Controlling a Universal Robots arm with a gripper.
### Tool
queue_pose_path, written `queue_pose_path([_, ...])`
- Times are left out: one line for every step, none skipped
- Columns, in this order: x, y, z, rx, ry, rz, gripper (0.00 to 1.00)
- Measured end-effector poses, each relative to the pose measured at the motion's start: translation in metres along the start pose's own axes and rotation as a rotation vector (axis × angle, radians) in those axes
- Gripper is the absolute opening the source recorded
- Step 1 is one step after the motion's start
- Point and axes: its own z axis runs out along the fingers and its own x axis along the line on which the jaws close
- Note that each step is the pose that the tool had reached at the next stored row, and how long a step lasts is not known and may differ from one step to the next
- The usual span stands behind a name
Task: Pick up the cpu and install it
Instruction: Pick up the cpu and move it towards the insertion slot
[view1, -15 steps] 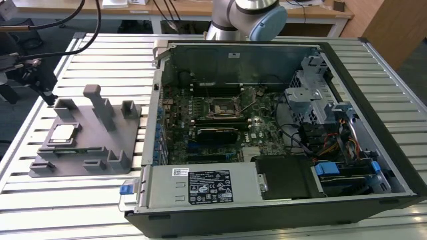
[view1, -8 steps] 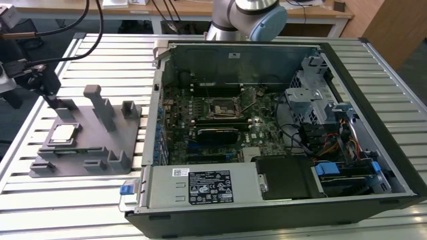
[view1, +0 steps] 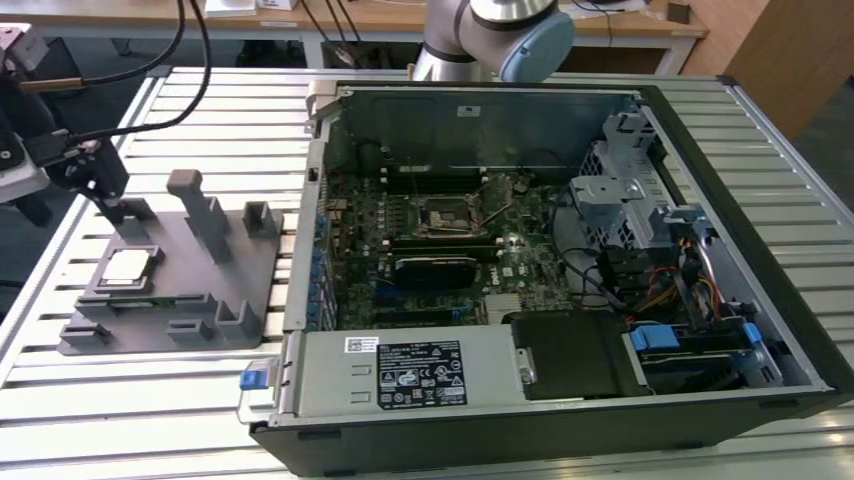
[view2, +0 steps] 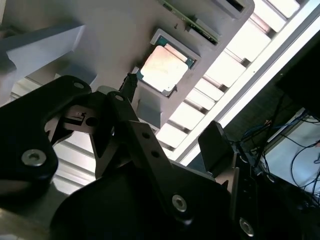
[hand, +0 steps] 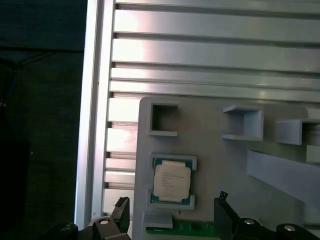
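The cpu is a small square chip with a silver top. It lies flat in a pocket of the grey fixture plate at the exterior view's left, outside the computer case. My gripper hangs just above and beside the chip, open, with its black fingertips standing wider apart than the chip. Nothing is between them. The black socket frame sits on the motherboard inside the open case.
The open computer case lies on a slatted aluminium table, with drive cages and cables at its right side. Grey upright posts rise from the fixture plate near the gripper. A green board strip lies next to the chip.
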Motion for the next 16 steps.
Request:
queue_pose_path([0.0, 0.0, 0.0018, -0.0001, -0.0001, 0.002, 0.76])
queue_pose_path([0.0, -0.0001, 0.0036, -0.0001, -0.0002, 0.003, 0.76])
queue_pose_path([0.0, -0.0001, 0.0054, -0.0001, -0.0002, 0.004, 0.76])
queue_pose_path([0.0, -0.0002, 0.0072, -0.0001, -0.0001, 0.004, 0.76])
queue_pose_path([0.0, -0.0002, 0.009, 0.0, -0.0001, 0.004, 0.76])
queue_pose_path([0.0, -0.0003, 0.0108, 0.0, -0.0001, 0.004, 0.76])
queue_pose_path([0.0, -0.0003, 0.0127, 0.0, -0.0001, 0.004, 0.76])
queue_pose_path([0.0, -0.0004, 0.0145, 0.0, -0.0001, 0.004, 0.76])
queue_pose_path([0.0, -0.0004, 0.0163, -0.0001, -0.0001, 0.004, 0.76])
queue_pose_path([0.0, -0.0005, 0.0182, -0.0001, -0.0002, 0.004, 0.76])
queue_pose_path([0.0, -0.0005, 0.0199, 0.0, -0.0002, 0.004, 0.76])
queue_pose_path([0.0, -0.0006, 0.0217, 0.0, -0.0001, 0.004, 0.76])
queue_pose_path([0.0, -0.0006, 0.0235, 0.0, 0.0, 0.004, 0.76])
queue_pose_path([-0.0001, -0.0008, 0.0252, 0.0, -0.0001, 0.004, 0.76])
queue_pose_path([-0.0008, -0.0012, 0.0273, -0.0001, -0.0003, 0.004, 0.76])
queue_pose_path([-0.0023, -0.0015, 0.029, -0.0003, -0.0002, 0.005, 0.76])
